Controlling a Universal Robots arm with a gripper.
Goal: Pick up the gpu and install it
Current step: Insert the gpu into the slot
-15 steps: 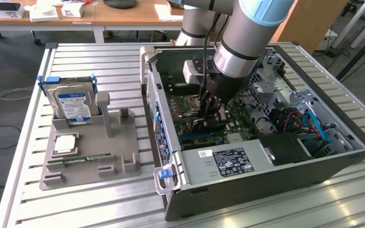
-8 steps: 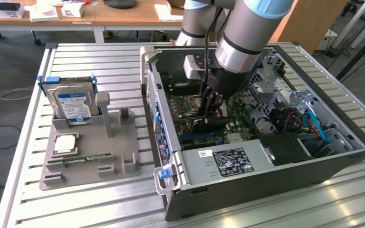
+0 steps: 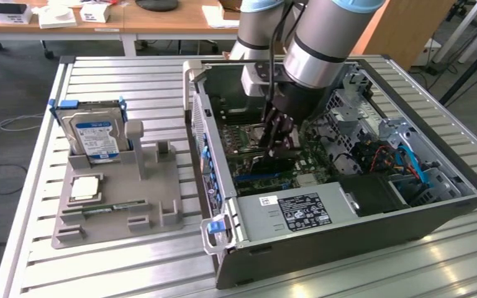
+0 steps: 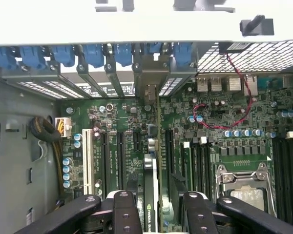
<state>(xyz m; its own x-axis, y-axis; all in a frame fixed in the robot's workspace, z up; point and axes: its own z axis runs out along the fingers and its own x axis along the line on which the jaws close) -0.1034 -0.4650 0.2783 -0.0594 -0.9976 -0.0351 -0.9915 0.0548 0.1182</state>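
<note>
The gripper (image 4: 154,204) reaches down inside the open computer case (image 3: 437,211), its 2 black fingers (image 4: 124,212) spread wide on either side of the gpu (image 4: 154,170). The pads do not press the card: there is a gap on either side of it. The gpu stands on edge between the fingers, upright over the motherboard (image 4: 219,122) among the expansion slots, and its silver bracket (image 4: 151,73) meets the rear wall of the case beside the row of blue slot clips (image 4: 95,53). In the exterior view the arm (image 3: 322,43) comes down from above into the middle of the case, with the power supply (image 3: 300,211) lying near the front edge. To the exterior view's left of the case, a grey parts holder (image 3: 151,192) rests on the slatted table (image 3: 97,273) with a hard drive (image 3: 94,136) standing upright in it and a RAM stick (image 3: 106,208) lying flat.
</note>
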